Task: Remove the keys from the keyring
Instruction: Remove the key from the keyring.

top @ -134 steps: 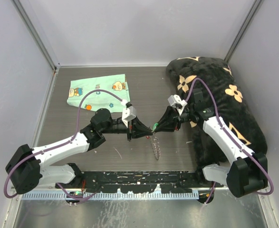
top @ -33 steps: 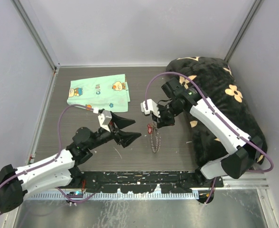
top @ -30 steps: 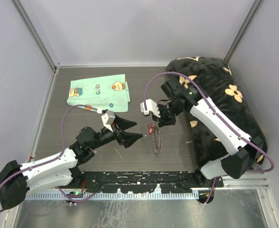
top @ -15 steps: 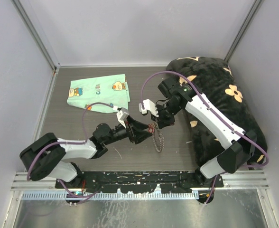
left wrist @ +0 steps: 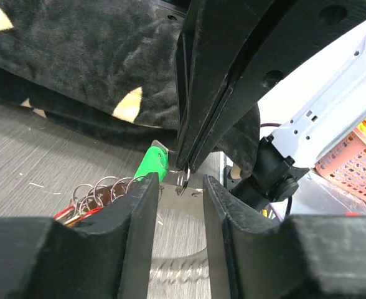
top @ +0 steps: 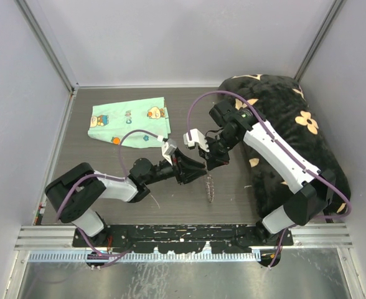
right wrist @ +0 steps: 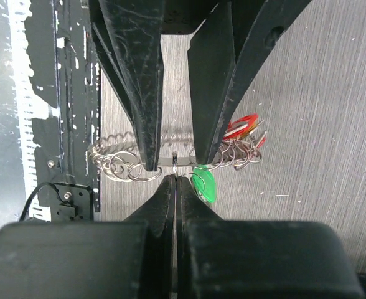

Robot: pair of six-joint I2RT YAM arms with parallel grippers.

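Note:
The keyring (right wrist: 124, 163), a silver strip strung with many small wire rings, hangs off the table from my right gripper (right wrist: 175, 179), which is shut on one small ring at its middle. A green-headed key (right wrist: 203, 185) dangles beside that ring, and red-headed keys (right wrist: 242, 126) bunch at one end. My left gripper (right wrist: 175, 159) comes in from the opposite side, its jaws apart with a finger on each side of the pinched ring. In the left wrist view the left gripper (left wrist: 180, 187) frames the right gripper (left wrist: 184, 167) and the green key (left wrist: 152, 163). From above, the keyring (top: 209, 188) hangs below both grippers.
A mint-green cartoon-print cloth (top: 130, 121) lies at the back left. A black blanket with tan flowers (top: 289, 131) fills the right side, close behind the right arm. Grey walls close in the table on three sides. A pink basket (left wrist: 357, 165) stands beyond the table's edge.
My left arm has swung right and forward until its fingers straddle the ring held by the right gripper, and its jaws have narrowed. The right gripper has stayed shut, shifting slightly.

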